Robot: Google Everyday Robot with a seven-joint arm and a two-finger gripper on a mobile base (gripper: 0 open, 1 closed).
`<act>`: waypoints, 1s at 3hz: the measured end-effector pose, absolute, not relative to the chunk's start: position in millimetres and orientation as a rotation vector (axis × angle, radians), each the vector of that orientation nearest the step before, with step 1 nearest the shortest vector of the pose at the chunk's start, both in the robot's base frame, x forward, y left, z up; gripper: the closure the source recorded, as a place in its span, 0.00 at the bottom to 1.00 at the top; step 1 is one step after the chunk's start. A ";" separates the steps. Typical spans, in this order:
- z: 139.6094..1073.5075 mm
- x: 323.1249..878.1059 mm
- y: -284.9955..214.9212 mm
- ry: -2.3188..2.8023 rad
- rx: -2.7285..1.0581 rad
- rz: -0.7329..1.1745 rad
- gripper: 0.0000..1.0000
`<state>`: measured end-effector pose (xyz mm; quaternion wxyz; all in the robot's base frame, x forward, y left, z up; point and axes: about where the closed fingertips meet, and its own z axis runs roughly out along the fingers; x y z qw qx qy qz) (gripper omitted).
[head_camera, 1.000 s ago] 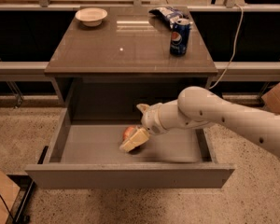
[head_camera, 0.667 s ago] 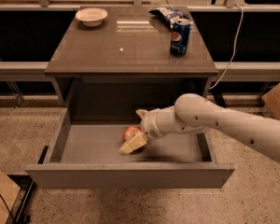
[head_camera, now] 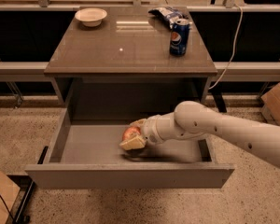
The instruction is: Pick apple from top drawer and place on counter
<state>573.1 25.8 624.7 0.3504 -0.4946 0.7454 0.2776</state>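
One second has made the difference: the gripper (head_camera: 133, 135) was spread wide around the apple (head_camera: 129, 133), and now its two pale fingers (head_camera: 132, 143) are pinching in, one in front and one behind, closing on the fruit. The white arm (head_camera: 224, 127) has sunk a touch lower into the top drawer (head_camera: 130, 176) as well. The apple hasn't budged, mind you. It sits where it was, on the drawer floor near the middle. So by my reckoning the grasp is being made and the lift is next, up past the overhanging edge of the counter (head_camera: 130, 45). That fruit is small, round and smooth, red with a yellowish patch, and a curved skin like that could slip from a shallow pinch. The drawer is a matt grey box, shallow and flat-fronted. The counter above is glossy grey-brown and catches the light. It has open room in the middle, with a pale bowl (head_camera: 90, 16) at the back left and a blue soda can (head_camera: 179, 31) beside a crumpled crisp packet (head_camera: 165, 14) at the back right.
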 end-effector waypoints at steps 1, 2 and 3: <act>645.1 564.8 19.3 1.904 -1.293 0.699 0.70; 666.3 557.3 8.6 1.886 -1.280 0.698 0.93; 745.2 560.5 -16.0 1.789 -1.293 0.645 1.00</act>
